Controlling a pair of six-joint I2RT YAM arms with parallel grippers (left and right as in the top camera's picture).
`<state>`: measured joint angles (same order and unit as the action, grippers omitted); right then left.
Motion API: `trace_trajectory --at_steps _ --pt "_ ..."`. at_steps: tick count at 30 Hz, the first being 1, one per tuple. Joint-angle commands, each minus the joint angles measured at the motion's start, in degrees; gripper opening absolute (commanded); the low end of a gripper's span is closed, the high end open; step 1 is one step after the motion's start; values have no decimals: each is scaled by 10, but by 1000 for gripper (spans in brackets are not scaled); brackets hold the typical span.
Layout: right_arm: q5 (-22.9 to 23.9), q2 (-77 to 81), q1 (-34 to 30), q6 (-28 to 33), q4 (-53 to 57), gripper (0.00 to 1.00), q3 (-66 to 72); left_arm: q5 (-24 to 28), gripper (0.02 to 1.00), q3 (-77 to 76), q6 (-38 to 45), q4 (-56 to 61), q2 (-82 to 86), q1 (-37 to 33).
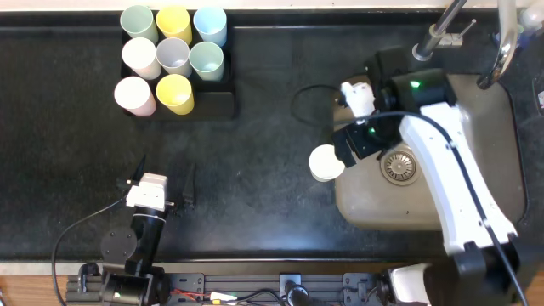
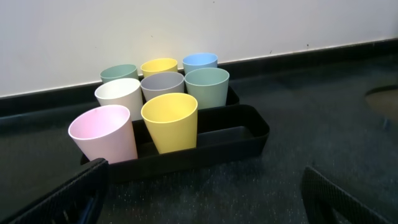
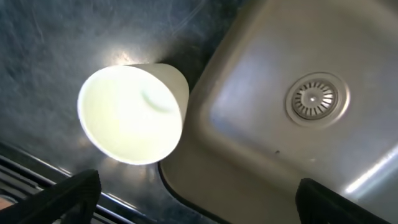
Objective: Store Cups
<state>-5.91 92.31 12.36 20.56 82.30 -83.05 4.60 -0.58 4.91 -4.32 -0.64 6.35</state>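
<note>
At the sink's (image 1: 476, 204) left rim, on the tabletop (image 1: 272, 212), you have a cream cup (image 1: 325, 162) standing mouth up. Your right claw (image 3: 196, 186) hangs over it, fingers spread wide, gripping nothing. Near left, your left claw (image 1: 167, 174) sits open and empty. Far left, eight cups (image 2: 169, 118) stand in the black tray (image 1: 225, 100).

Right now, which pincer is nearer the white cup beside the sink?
Right. The right pincer hovers right by the white cup at the sink's edge; the left pincer sits far across the counter.
</note>
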Motion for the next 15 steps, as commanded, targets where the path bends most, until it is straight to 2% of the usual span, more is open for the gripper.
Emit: trace_trajectory --at_steps 1,6,15 --pt "-16 35 -4 53 -3 998 -13 9 998 1 11 -1 5 0" --pt "-12 55 -4 55 -20 998 -3 9 998 1 11 -1 5 0" --pt "25 59 1 54 -63 996 68 9 998 1 11 -1 5 0"
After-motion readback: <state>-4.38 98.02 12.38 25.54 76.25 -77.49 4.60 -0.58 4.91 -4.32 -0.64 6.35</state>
